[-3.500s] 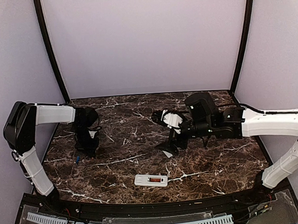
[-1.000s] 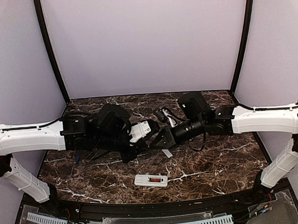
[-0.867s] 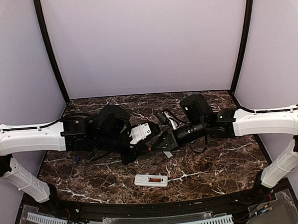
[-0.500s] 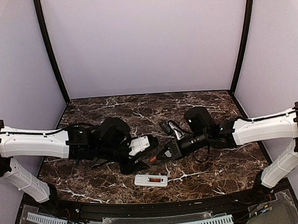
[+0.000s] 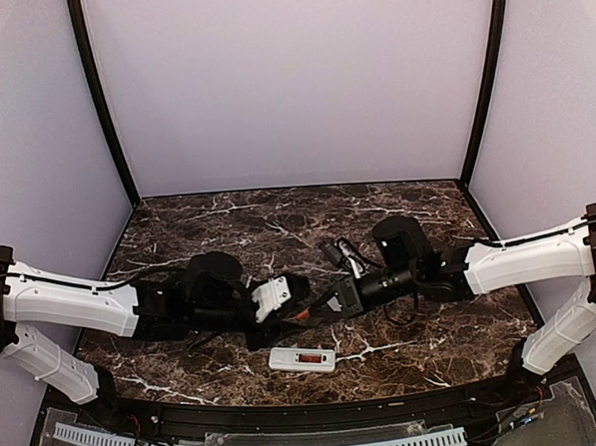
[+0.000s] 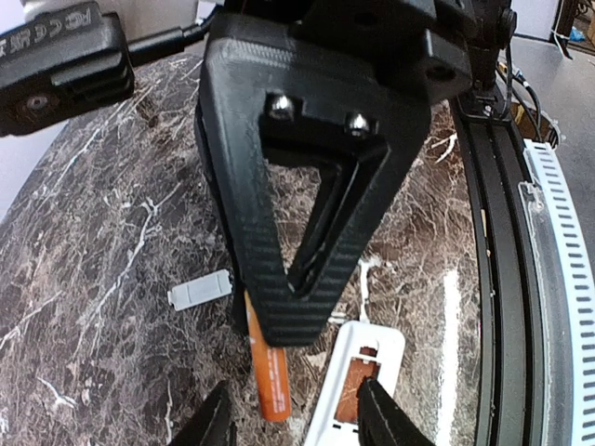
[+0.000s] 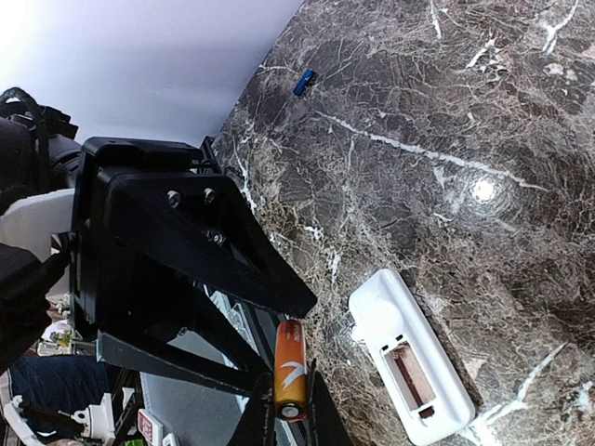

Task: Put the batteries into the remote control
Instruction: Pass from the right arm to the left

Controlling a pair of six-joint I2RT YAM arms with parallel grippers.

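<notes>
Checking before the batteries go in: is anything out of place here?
The blue battery lies alone near the edge of the table, far from the remote control with its open recess. The small cover lies loose, off the remote. The orange battery is in the right gripper.

The remote control (image 5: 301, 359) is laid near the middle of the counter's near edge. One battery (image 7: 289, 368) is held just behind it, and the other battery (image 7: 303, 82) is laid near the left edge.

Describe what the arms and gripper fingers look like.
Left arm and right arm: white shells, black joints and wrists. A black cable shows near the right wrist. Gripper fingers are black ribbed triangular frames with two screws.
</notes>
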